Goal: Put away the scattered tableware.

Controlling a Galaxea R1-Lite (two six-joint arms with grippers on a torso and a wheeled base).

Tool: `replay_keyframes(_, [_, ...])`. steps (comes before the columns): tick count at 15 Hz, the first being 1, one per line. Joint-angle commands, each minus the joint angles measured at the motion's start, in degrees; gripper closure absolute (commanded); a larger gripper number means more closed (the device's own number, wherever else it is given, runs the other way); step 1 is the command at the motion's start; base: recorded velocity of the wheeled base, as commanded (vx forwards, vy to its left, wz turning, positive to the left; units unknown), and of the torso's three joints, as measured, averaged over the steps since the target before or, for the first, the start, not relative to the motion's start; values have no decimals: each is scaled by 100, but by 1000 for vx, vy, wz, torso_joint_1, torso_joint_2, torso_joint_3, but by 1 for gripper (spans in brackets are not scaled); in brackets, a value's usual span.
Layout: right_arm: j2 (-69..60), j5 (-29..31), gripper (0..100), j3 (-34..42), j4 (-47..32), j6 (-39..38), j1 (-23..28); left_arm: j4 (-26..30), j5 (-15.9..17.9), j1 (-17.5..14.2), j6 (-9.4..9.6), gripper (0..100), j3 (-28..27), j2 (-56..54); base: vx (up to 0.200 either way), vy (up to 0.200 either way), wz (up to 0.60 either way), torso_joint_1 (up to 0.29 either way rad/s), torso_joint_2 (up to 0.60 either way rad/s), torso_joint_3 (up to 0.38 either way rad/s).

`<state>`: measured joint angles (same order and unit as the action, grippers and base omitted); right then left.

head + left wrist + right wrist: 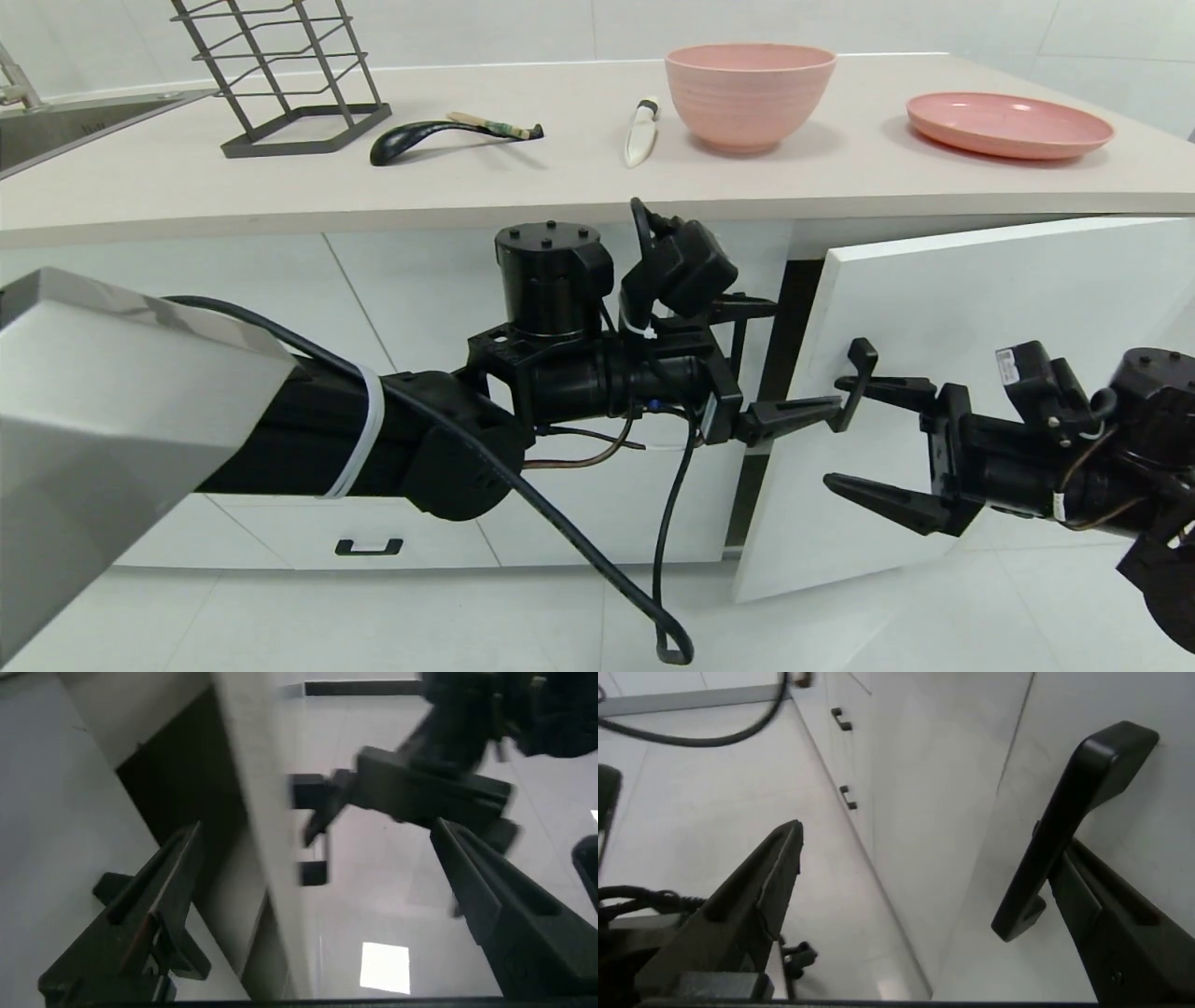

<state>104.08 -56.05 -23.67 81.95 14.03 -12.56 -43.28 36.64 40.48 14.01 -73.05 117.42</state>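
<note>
You are getting only as far as the door point(980, 299): left gripper point(316, 831) is holding its jaws apart astride the door edge, right gripper point(834, 431) spreading its jaws around the handle point(864, 369), while spoon point(411, 138) at 11 o'clock, knife point(642, 133) and bowl point(750, 93) at 12, plate point(1008, 123) at 1 are lying unstowed on the counter point(280, 187).

Bright, even overhead light is cast on the pale beige countertop point(233, 187). Soft shadows are thrown beside the pink ribbed bowl point(750, 93). A glare patch is mirrored in the glossy white floor tiles point(385, 966). The counter edge is bowed by the lens.
</note>
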Motion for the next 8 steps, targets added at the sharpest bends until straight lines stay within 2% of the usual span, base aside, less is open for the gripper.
replay_keyframes(1, [-644, -46, 0, 680, -3, 56, -1, -14, -52, 30, -65, 0, -201, 141, 0, 0, 0, 0, 0, 0])
replay_keyframes(4, [-899, -37, 0, 979, -12, 65, -1, -172, 27, 205, -153, 0, -368, 290, 0, 0, 0, 0, 0, 0])
replay_keyframes(6, [-899, -37, 0, 1023, -12, 73, -1, -594, 299, 531, -223, 0, -439, 466, 0, 0, 0, 0, 0, 0])
replay_keyframes(7, [-881, -37, 0, 1023, -12, 100, -1, -656, 308, 654, -293, 0, -439, 475, 0, 0, 0, 0, 0, 0])
replay_keyframes(8, [-846, -29, 0, 1023, -21, 135, -1, -726, 291, 865, -469, 0, -430, 492, 0, 0, 0, 0, 0, 0])
